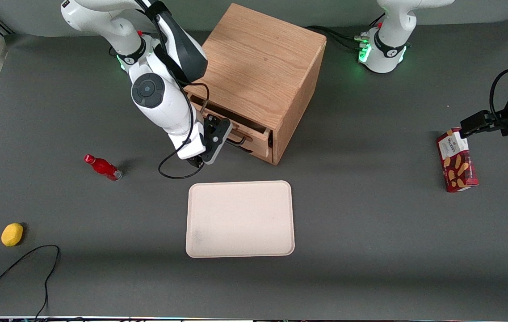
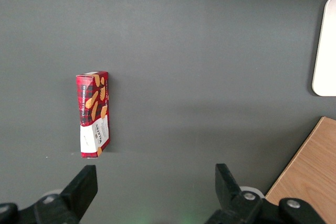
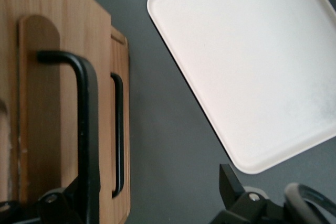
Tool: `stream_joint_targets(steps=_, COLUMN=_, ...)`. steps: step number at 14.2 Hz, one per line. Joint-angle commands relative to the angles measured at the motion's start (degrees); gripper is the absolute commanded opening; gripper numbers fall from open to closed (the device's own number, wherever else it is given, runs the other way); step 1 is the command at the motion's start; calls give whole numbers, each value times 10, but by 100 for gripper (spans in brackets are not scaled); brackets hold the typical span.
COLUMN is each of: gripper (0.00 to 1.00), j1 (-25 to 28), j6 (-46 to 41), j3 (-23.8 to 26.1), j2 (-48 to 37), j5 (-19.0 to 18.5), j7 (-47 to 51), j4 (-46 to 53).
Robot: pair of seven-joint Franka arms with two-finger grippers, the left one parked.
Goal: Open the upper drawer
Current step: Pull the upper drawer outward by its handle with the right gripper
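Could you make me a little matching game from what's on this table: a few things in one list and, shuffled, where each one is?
Things:
1. gripper
2. lemon
3. cookie box
4. tray

Places:
A. toward the parked arm's end of the table
B. at the upper drawer handle
C. nearer the front camera than the cabinet
D. toward the working arm's end, nearest the front camera

Pairs: 1-B, 2-D, 3-A, 4-C

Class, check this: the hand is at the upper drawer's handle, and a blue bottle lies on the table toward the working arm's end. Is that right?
Not quite. The bottle is red, not blue, as the front view shows. The rest stands: the hand is at the upper drawer handle, and the bottle lies toward the working arm's end.
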Motion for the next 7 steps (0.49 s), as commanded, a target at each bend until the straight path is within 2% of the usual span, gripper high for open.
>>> stream_joint_targets(steps=1, gripper=100, j1=-8, j6=-36, j3=-11, j2=7, j5=-14, j7=-19, j4=24)
stream_joint_targets(steps=7, gripper=100, j1=-8, j6=-36, j3=-12, j2=17, j5=-18, j7=-19, j4=36)
